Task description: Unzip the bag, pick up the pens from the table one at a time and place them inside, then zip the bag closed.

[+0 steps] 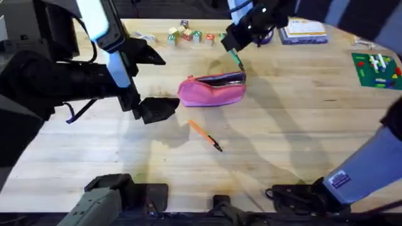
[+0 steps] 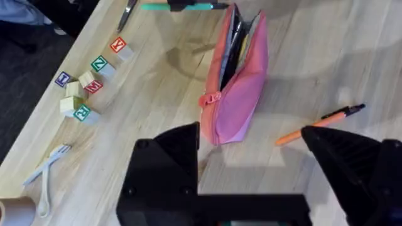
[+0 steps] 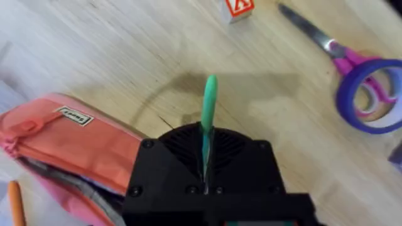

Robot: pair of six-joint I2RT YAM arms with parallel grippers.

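My right fingers (image 3: 206, 179) pinch the light, stiff green pen (image 3: 209, 103) mid-shaft just above the soft, floppy unzipped pink pouch (image 1: 212, 91), while my left fingers (image 2: 251, 166) gape empty beside its end, the orange pen (image 1: 205, 135) nearby on the desk (image 1: 301, 144).

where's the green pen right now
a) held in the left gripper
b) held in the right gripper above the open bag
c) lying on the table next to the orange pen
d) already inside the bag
b: the right gripper has its fingers shut on the green pen, which hangs just beyond the unzipped pink bag, while the orange pen lies on the table.
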